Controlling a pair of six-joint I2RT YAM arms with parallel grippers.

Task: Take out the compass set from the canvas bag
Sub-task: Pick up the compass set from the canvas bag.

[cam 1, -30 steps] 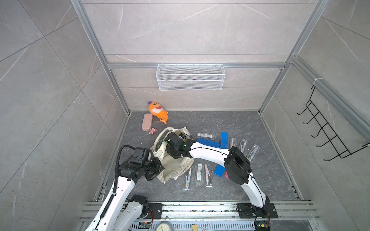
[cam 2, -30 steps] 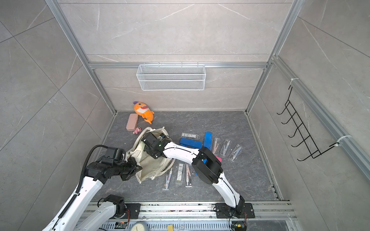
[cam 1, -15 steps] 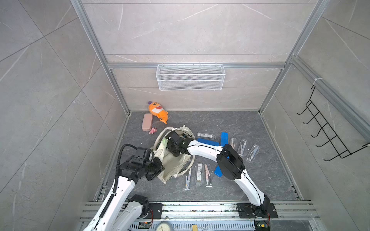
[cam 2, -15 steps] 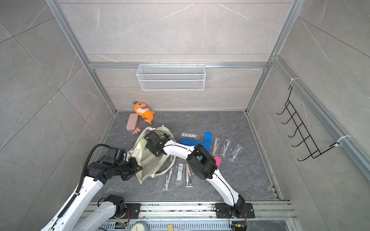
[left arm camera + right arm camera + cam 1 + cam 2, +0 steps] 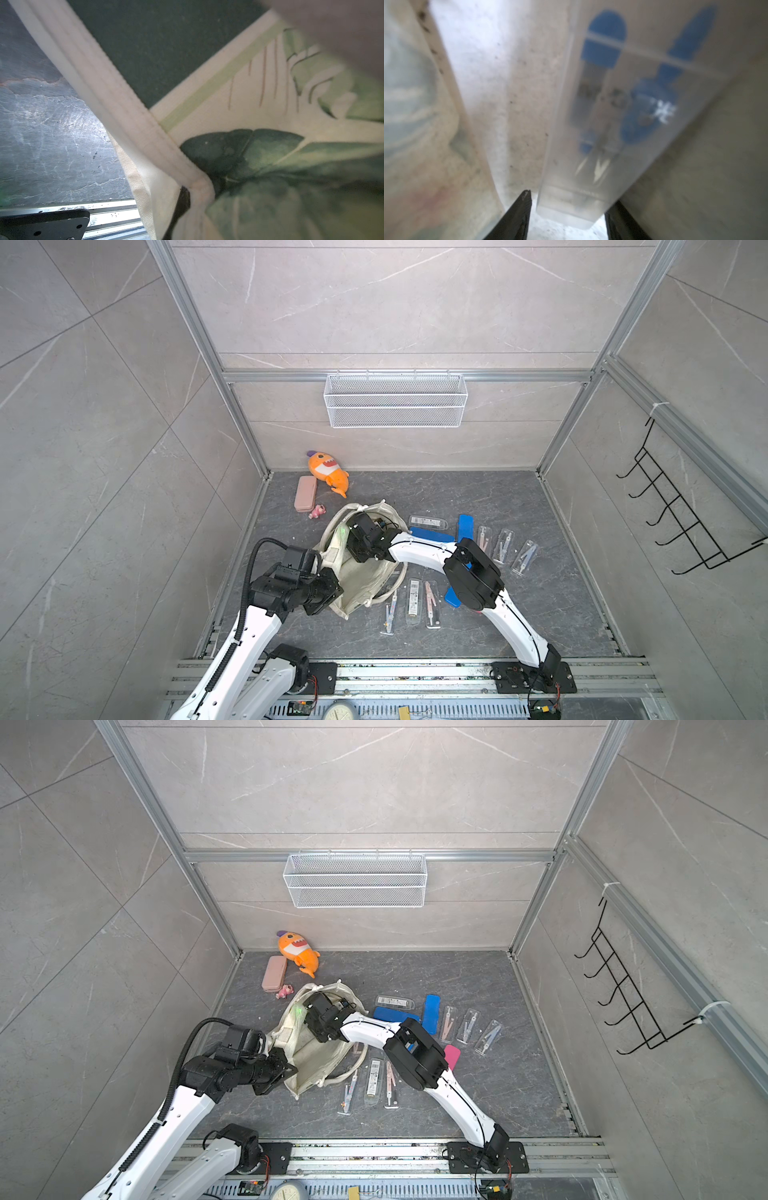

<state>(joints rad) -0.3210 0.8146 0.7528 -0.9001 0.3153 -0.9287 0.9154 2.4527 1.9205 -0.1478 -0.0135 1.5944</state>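
Compass set (image 5: 612,116) inside canvas bag (image 5: 358,581), right pincer (image 5: 570,199) parted, straddling its end.

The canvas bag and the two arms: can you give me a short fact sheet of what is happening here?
Bag: canvas bag, mouth open
Left arm: left gripper shut on the bag's edge
Right arm: right gripper inside the bag, jaws open astride a clear compass case
Case contents: blue compass, blurred
Already outside: several similar cases beside the bag
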